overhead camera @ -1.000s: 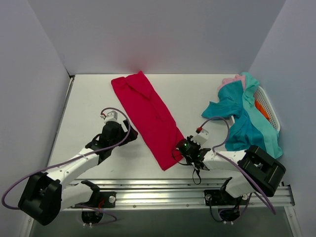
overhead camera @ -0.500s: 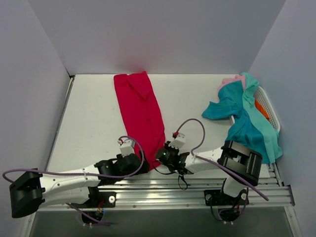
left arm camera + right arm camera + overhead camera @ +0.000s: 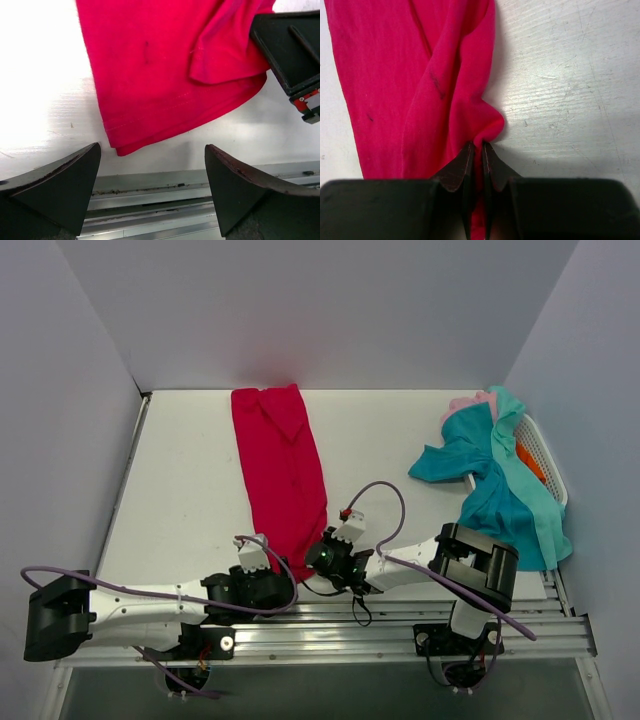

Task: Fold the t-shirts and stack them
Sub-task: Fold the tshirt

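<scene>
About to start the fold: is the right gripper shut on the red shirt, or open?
Shut on it: in the right wrist view, the right gripper pinches a bunched edge of the red t-shirt.

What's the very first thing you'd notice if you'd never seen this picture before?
The bright red t-shirt jumps out, lying as a long strip down the middle of the white table. The right gripper pinches its near edge, and the left gripper sits open right by the same hem. Over on the right, a heap of teal t-shirts spills over a white basket.
</scene>
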`<state>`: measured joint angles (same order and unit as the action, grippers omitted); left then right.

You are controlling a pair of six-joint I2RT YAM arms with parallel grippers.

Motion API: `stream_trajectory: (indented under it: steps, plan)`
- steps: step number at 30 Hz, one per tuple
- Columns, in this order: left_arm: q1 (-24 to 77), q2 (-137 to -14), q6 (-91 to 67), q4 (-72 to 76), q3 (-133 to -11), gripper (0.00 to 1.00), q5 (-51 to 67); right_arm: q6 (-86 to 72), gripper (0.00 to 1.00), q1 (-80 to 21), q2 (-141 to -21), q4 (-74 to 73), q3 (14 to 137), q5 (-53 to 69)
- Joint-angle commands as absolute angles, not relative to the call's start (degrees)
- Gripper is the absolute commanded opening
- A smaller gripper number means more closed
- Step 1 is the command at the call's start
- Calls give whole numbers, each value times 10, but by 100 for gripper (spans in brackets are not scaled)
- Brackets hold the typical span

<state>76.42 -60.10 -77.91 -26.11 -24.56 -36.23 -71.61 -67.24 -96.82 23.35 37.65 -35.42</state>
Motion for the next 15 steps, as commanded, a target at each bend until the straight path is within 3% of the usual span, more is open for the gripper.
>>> stream_trajectory:
  steps: [1, 8, 11, 15]
  plan:
    - [772, -604, -860, -315, -256, 94, -423, -720, 0, -679, -979, 187, 377, -361]
    - [778, -605, -907, -338, -237, 95, -471, -719, 0, -679, -983, 185, 374, -359]
    - [778, -620, -921, -328, -232, 100, -481, -719, 0, -679, -983, 185, 375, -359]
    - [778, -645, -925, -311, -234, 70, -493, -716, 0, -680, -988, 187, 379, -356]
